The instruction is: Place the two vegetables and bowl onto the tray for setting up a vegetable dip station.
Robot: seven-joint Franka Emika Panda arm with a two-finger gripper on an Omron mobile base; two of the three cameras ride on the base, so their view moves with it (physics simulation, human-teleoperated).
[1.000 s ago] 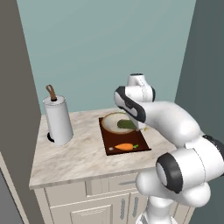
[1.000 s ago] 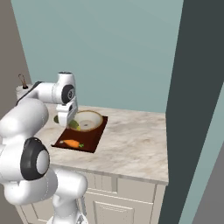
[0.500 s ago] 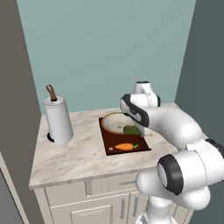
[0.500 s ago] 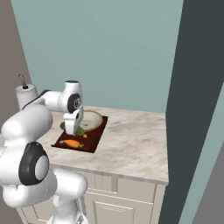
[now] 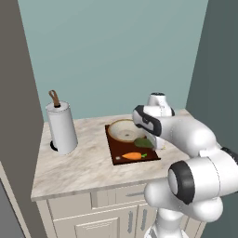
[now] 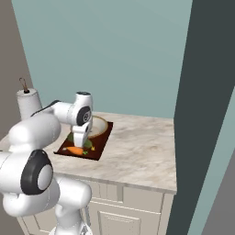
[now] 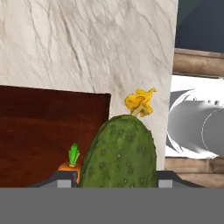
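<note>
Tabletop (image 5: pixel 83 165) of polished white marble, grey-veined. Tray (image 7: pixel 39 127) of dark reddish wood, fine-grained, satin. Cucumber (image 7: pixel 120 153) matt green, pimpled, with a crumpled yellow flower. Carrot (image 5: pixel 132 156) smooth orange. Bowl (image 5: pixel 122 130) mottled tan, glazed-looking. Paper towel roll (image 5: pixel 62 128) matt white, at left of frame.

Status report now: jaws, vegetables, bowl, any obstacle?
Jaws closed on cucumber, over tray. Carrot and bowl on tray. No obstacle seen.

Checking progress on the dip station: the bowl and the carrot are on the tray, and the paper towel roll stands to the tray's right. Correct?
Not quite. The paper towel roll stands to the left of the tray, as the left base view shows. The bowl and carrot are on the tray.
</note>
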